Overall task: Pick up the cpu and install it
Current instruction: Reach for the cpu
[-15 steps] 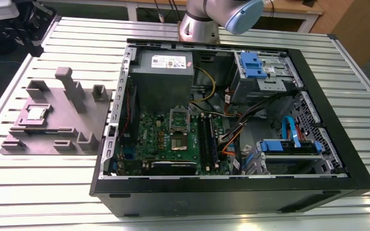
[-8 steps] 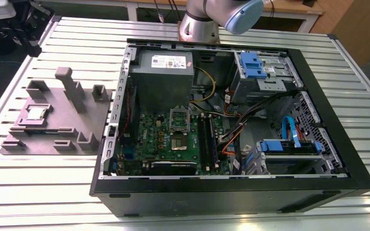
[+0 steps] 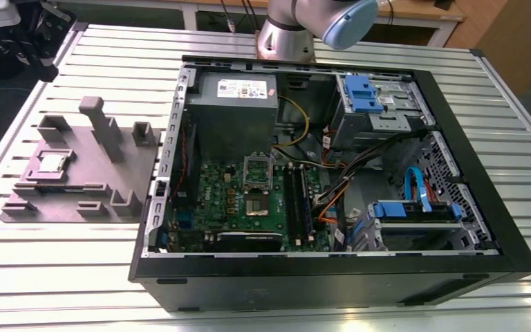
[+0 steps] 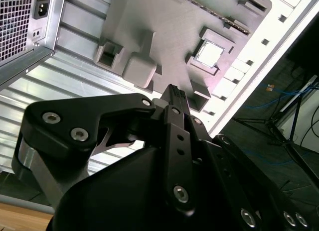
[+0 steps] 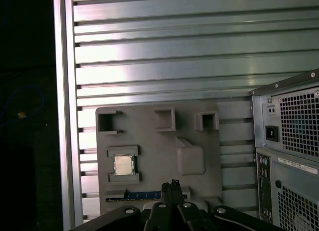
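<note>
In both wrist views the gripper (image 4: 175, 91) (image 5: 172, 185) sits closest to the camera. Its black fingers are pressed together at a narrow tip and hold nothing. It hangs above the slatted metal desk (image 5: 164, 61), clear of everything below it.

Beyond the fingertips lies a grey moulded fixture (image 5: 164, 156) (image 4: 149, 27) with raised blocks and pockets. The cpu (image 5: 123, 165) (image 4: 209, 54) lies flat in one of the square pockets, silvery top up, apart from the gripper.

In the exterior view the same fixture (image 3: 99, 173) rests on the desk (image 3: 53, 270) at the exterior view's left, with the cpu (image 3: 52, 163) seated on it. Just beside the fixture, toward the exterior view's right, lies an open black computer case (image 3: 339, 277). Its green motherboard (image 3: 224, 194) faces up, and a grey power supply (image 3: 233, 104) sits behind the motherboard. Farthest back, the arm (image 3: 307, 28) rises from the desk's far edge.
</note>
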Available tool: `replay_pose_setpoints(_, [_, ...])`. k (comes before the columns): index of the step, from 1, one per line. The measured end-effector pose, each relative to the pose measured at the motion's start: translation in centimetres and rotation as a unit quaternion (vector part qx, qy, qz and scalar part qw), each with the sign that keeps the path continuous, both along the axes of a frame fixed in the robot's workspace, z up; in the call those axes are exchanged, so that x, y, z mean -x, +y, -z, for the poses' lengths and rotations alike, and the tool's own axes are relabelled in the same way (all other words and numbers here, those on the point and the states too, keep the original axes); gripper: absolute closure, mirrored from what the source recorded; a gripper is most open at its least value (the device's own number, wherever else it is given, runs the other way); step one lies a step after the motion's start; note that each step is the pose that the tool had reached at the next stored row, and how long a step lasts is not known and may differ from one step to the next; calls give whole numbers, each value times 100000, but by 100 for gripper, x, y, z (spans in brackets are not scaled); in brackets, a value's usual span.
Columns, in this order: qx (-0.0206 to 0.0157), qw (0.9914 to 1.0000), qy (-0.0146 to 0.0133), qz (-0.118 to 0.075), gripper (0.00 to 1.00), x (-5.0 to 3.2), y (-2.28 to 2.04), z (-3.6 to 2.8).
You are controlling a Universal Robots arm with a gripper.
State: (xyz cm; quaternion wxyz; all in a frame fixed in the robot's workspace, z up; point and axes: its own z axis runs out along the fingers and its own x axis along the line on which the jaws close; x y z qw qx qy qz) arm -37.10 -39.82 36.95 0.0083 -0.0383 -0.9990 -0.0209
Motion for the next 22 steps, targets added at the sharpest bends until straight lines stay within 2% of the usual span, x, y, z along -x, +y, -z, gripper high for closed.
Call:
replay_pose_setpoints(11, [4, 100000, 6, 4, 90, 57, 0, 1])
replay_pose_setpoints(16, [-3, 100000, -3, -3, 90, 166, 13, 9])
replay_pose_setpoints(22, [1, 100000, -1, -2, 90, 373, 76, 27])
